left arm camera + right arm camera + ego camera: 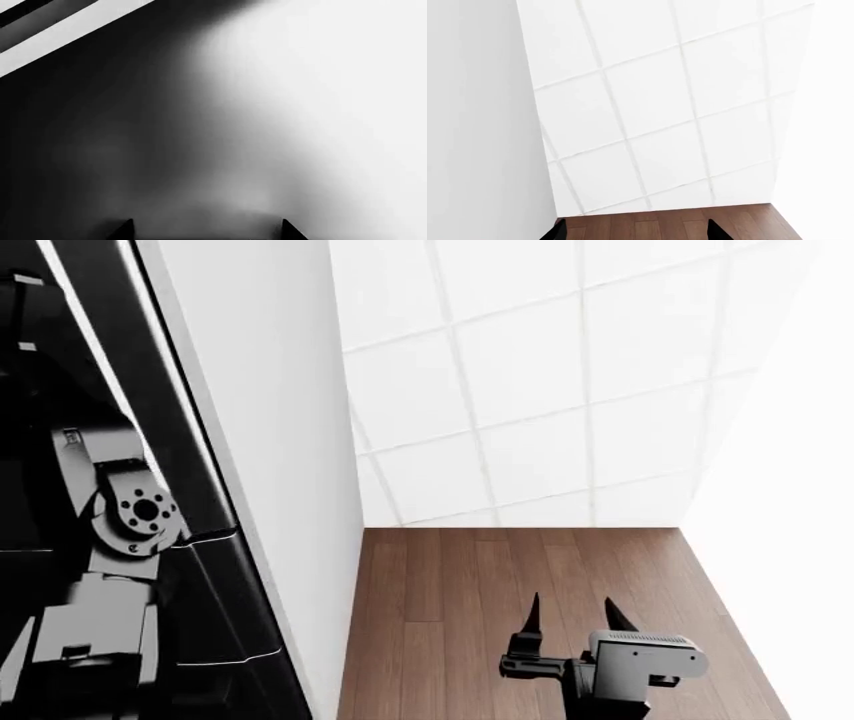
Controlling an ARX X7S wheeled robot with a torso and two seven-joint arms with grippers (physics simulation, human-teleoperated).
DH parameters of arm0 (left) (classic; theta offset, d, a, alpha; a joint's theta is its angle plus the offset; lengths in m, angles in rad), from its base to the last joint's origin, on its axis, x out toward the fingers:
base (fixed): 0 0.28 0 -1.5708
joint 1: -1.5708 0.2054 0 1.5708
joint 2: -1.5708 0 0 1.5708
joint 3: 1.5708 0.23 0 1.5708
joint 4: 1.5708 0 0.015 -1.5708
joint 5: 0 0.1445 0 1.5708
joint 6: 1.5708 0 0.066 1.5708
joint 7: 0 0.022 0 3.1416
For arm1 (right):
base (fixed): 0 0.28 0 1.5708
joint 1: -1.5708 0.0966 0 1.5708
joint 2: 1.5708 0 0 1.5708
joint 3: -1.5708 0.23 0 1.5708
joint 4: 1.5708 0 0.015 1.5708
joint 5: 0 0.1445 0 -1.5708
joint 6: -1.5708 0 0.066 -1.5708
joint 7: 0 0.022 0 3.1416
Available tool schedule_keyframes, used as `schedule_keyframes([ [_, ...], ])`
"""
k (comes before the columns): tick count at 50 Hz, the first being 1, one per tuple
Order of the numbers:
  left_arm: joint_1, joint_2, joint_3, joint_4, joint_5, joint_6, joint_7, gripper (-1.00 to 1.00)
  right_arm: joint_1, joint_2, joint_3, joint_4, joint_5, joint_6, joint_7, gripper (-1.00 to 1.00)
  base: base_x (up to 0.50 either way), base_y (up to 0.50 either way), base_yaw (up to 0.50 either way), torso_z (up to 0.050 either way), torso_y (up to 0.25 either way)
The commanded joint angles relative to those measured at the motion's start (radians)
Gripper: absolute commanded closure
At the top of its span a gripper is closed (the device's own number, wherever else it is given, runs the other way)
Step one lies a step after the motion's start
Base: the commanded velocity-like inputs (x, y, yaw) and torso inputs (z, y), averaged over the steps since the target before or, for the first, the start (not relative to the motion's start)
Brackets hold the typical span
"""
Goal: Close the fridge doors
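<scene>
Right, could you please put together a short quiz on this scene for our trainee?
1. True or false: the right hand grips an object.
2. What lies under the right hand? A) wood floor B) table C) sink
3. Fill in: the left hand faces a glossy ___ panel.

Key: 1 false, its fingers are apart with nothing between them; 2 A; 3 black.
</scene>
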Motion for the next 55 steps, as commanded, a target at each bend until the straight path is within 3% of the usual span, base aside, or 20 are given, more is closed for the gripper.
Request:
schedule_keyframes([
  [1,-0.084,0.017,0.142,-0.109,-0.023,-0.118,0.135,-1.0,0.001,0.002,-0.004,0.002,0.002,-0.002,0.003,-1.0,0.0,0.0,0.0,0.0,0.0],
  [9,-0.169,0.039,0.182,-0.268,-0.029,-0.195,0.292,-1.0,0.002,0.004,-0.007,0.002,0.004,-0.003,0.006,-1.0,0.0,0.0,0.0,0.003,0.0],
  [15,-0.157,0.048,0.179,-0.255,-0.021,-0.173,0.258,-1.0,0.002,0.005,-0.009,0.002,0.006,-0.004,0.008,-1.0,0.0,0.0,0.0,0.004,0.0],
  [22,0.042,0.068,0.224,0.078,0.034,-0.14,0.046,-1.0,0.003,0.007,-0.012,0.004,0.008,-0.006,0.009,-1.0,0.0,0.0,0.0,0.003,0.0],
  [34,0.397,0.036,0.41,0.508,0.187,-0.229,-0.151,-1.0,0.007,0.009,-0.018,0.014,0.013,-0.014,0.004,-1.0,0.0,0.0,0.0,0.0,0.0],
  [41,0.529,-0.005,0.493,0.658,0.21,-0.268,-0.154,-1.0,0.007,0.01,-0.02,0.017,0.011,-0.017,0.007,-1.0,0.0,0.0,0.0,0.0,0.0],
  [55,0.692,-0.105,0.61,0.755,0.343,-0.294,-0.152,-1.0,0.006,0.015,-0.025,0.013,0.012,-0.018,0.014,-1.0,0.0,0.0,0.0,0.0,0.0],
])
